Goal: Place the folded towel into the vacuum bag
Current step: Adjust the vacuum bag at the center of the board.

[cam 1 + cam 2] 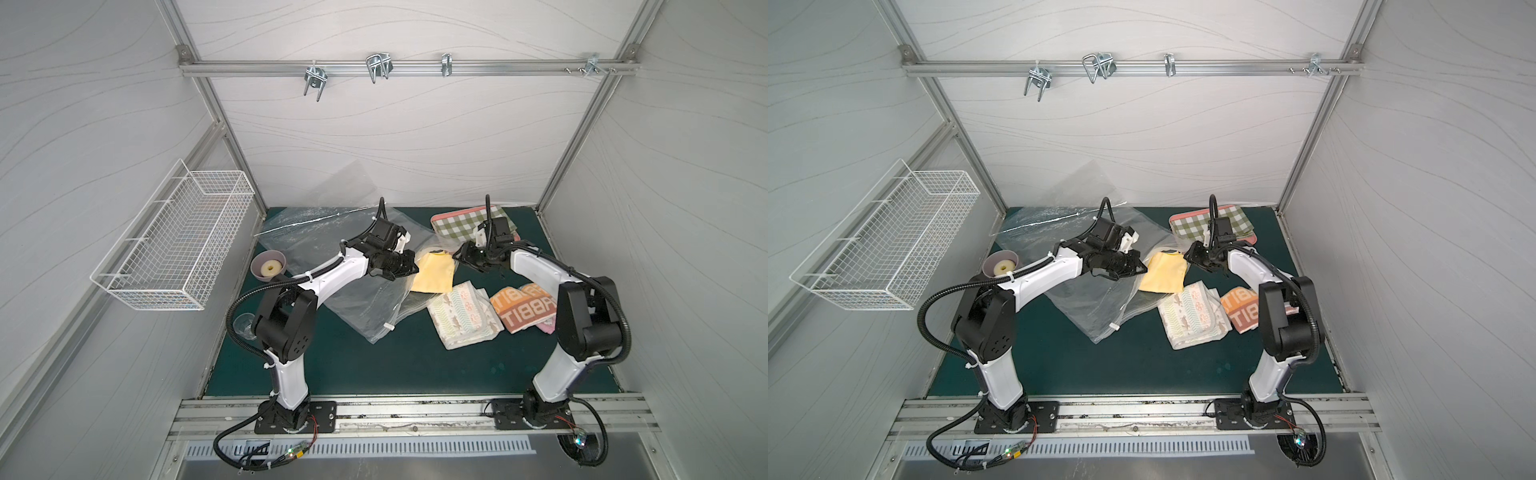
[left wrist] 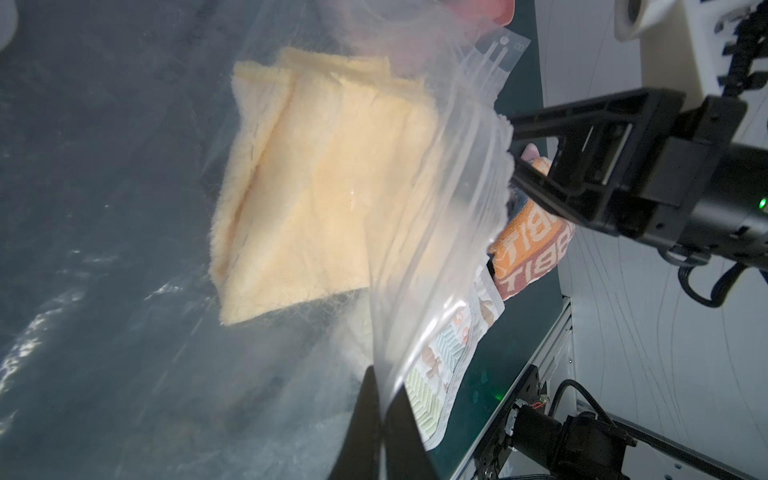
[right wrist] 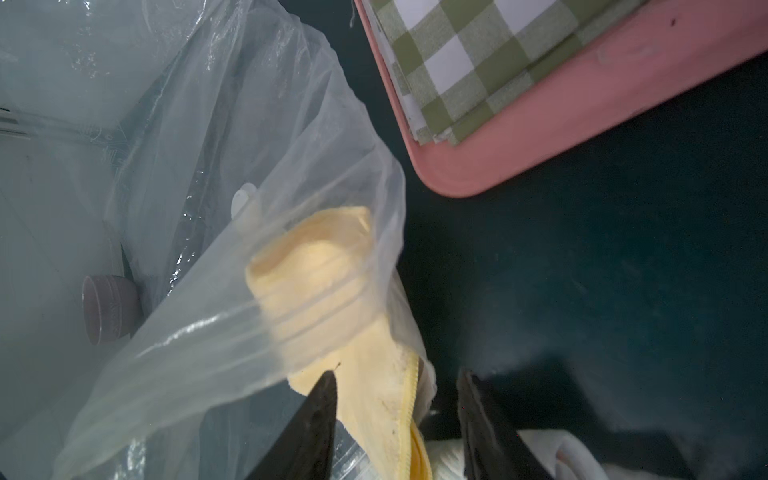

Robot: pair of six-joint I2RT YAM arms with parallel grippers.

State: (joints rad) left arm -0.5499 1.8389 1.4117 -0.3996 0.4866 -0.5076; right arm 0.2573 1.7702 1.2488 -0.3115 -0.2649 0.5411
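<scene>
The vacuum bag (image 1: 357, 307) (image 1: 1088, 303) lies crinkled and transparent across the green mat, its white slider clip (image 1: 388, 327) at the near corner. My left gripper (image 1: 413, 266) (image 2: 382, 378) is shut on the bag's mouth edge and holds that layer of plastic (image 2: 436, 249) up. The folded towel (image 1: 432, 274) (image 1: 1163, 274) (image 2: 324, 187) is pale yellow and sits partly inside the mouth, under the film (image 3: 232, 166). My right gripper (image 1: 457, 255) (image 3: 399, 374) is open at the towel's outer hemmed edge (image 3: 390, 399). One finger touches the cloth and the other stands clear.
A pink tray (image 3: 540, 137) with a green checked cloth (image 1: 469, 224) stands at the back right. A patterned towel (image 1: 461, 318) and an orange lettered towel (image 1: 523, 307) lie right of the bag. A purple bowl (image 1: 254, 262), a glass (image 1: 245, 326) and a wire basket (image 1: 178, 241) are at the left.
</scene>
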